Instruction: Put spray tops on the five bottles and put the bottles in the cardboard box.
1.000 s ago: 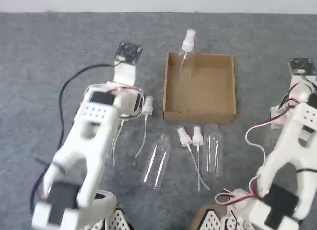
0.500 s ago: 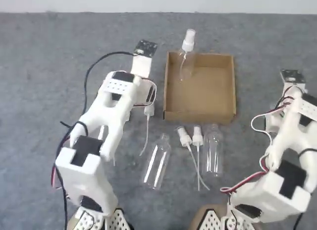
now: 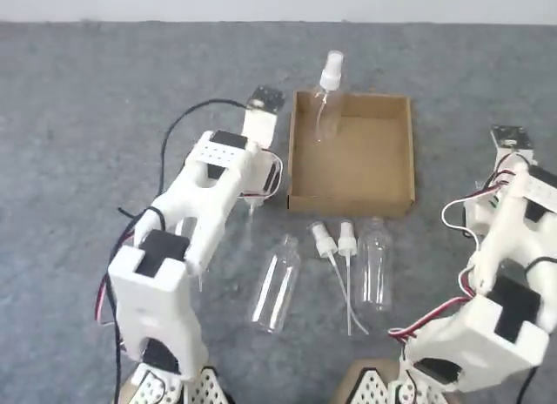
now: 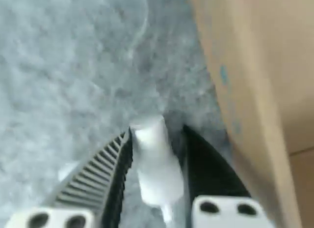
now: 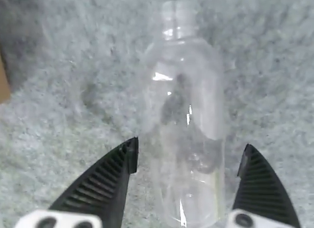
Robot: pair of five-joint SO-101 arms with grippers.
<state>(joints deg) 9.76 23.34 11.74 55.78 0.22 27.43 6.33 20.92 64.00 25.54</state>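
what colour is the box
Plain brown cardboard; the box shows best in the high view.

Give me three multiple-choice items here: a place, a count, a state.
1. The capped bottle is: A) standing in the box; B) lying in front of it; C) in an end effector.
2. Loose spray tops in front of the box: A) one; B) two; C) four.
3. The left end effector is: A) open; B) shut on a bottle; C) shut on a spray top.
Answers: A, its base sits inside the far left corner; B, a pair lies between two bottles; C, it clamps the white top.
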